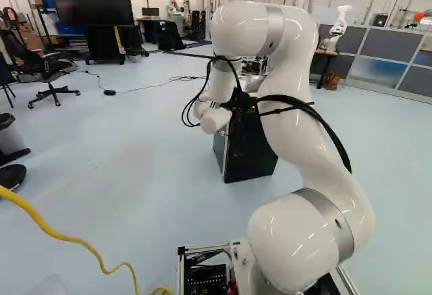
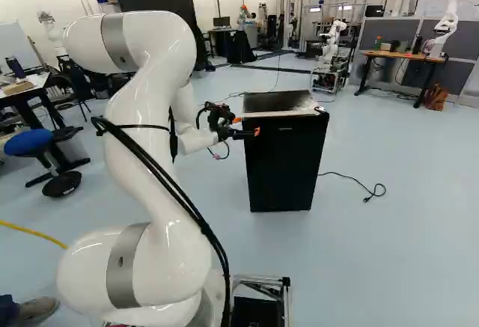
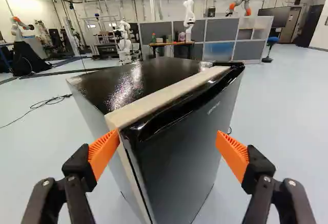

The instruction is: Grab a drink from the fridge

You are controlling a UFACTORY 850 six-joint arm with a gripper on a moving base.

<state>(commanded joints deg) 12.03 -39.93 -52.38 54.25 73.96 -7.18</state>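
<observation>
Wrist view has the fridge [image 3: 179,152] just ahead of the widely parted jaws.

A robotics lab: one white robot arm [image 1: 293,45] rises near while another robot [image 2: 447,25] stands on a desk [image 2: 405,56] at far right, by grey partitions [image 1: 385,44], and a cable [image 1: 152,87] trails across open pale floor [image 1: 142,146].

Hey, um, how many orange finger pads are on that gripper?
2. In the wrist view, one pad is by the near top corner of the fridge; the other pad is across the door front.
</observation>
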